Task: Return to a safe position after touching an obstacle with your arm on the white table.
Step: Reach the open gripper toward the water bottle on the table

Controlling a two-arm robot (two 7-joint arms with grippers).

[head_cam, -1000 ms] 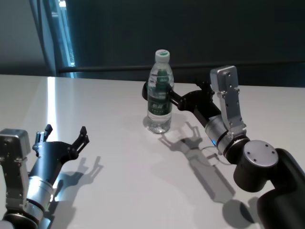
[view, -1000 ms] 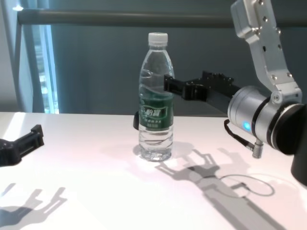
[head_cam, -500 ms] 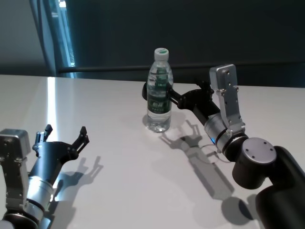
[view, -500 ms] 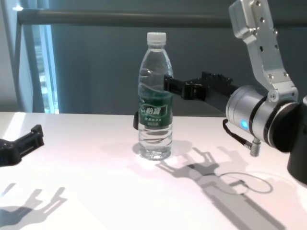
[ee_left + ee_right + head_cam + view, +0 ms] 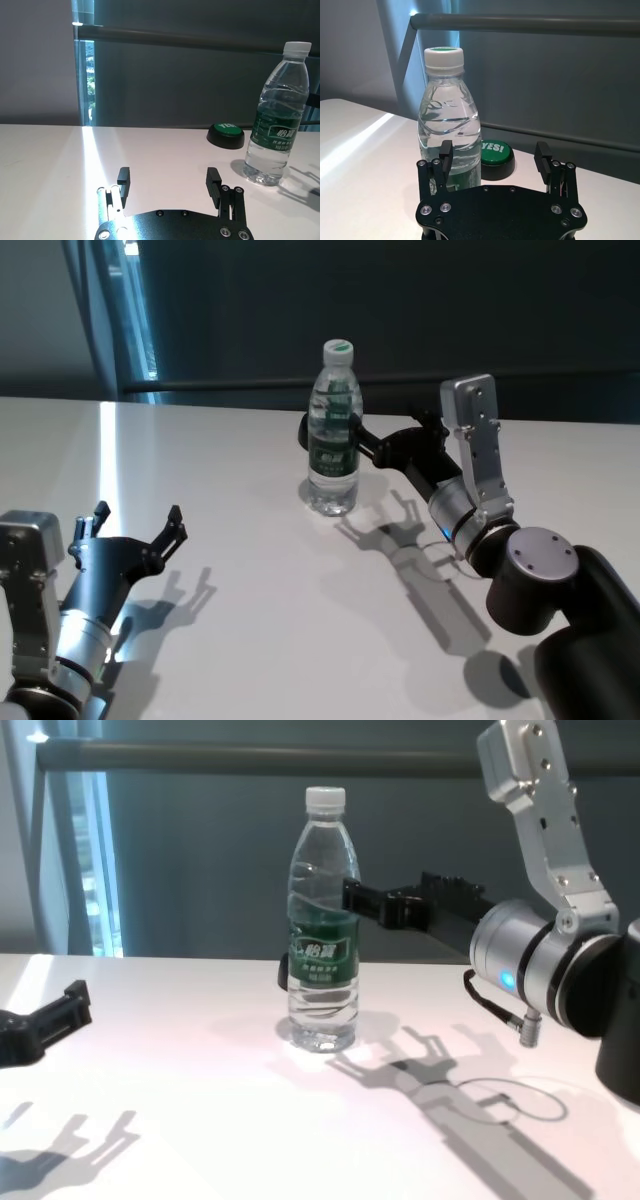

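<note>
A wide white tabletop (image 5: 250, 570) carries a clear water bottle (image 5: 334, 430), upright toward 12 o'clock, white cap on and a dark green label band around its middle. Just behind it, a green-topped button (image 5: 226, 135) in a black base rests on the same surface. Sunlight streaks the tabletop at 10 o'clock.

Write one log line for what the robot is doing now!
right gripper: open, at water bottle | bottle: upright on white table | left gripper: open, parked near edge
</note>
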